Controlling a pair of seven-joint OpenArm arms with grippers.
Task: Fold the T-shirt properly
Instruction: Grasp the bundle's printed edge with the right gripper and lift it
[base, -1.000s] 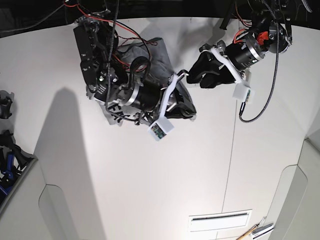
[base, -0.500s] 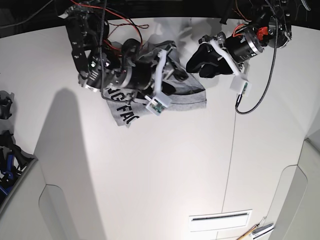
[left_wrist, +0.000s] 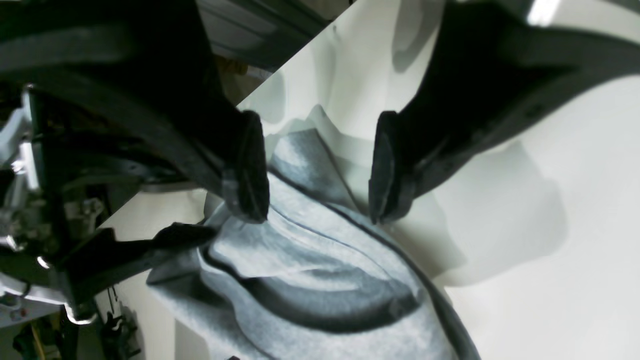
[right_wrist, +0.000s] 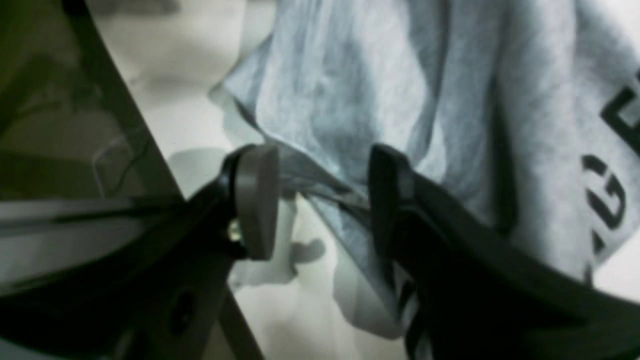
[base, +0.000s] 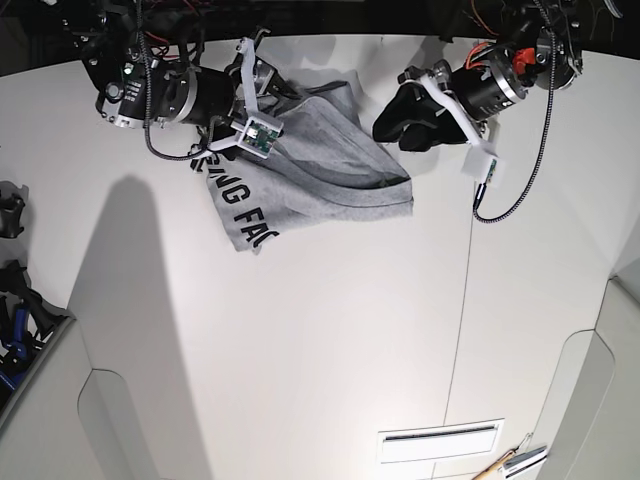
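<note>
1. Your left hand (base: 395, 128) hangs over the far right of the counter (base: 330, 350), just beside the shirt's right edge. Its wrist view shows the fingers (left_wrist: 250, 170) spread wide with nothing between them, and grey cloth lying below the gap.
2. Your right hand (right_wrist: 320, 200) sits at the far left of the shirt. Its two pads (right_wrist: 257, 200) stand apart, and a thin fold of the shirt's edge runs between them. You cannot tell from these views whether that fold is pinched or only draped there.
3. Your shirt (base: 310, 185) lies crumpled on the counter's far side, between the two arms. It is bunched into a rough wedge, with its point toward the left hand.
4. You can see layered folds and a dark-shadowed hollow in the cloth (left_wrist: 310, 280) in the left wrist view.
5. Black block letters (base: 240, 205) run along the shirt's near left flap in the base view. They show again at the right edge of the right wrist view (right_wrist: 607, 200).
</note>
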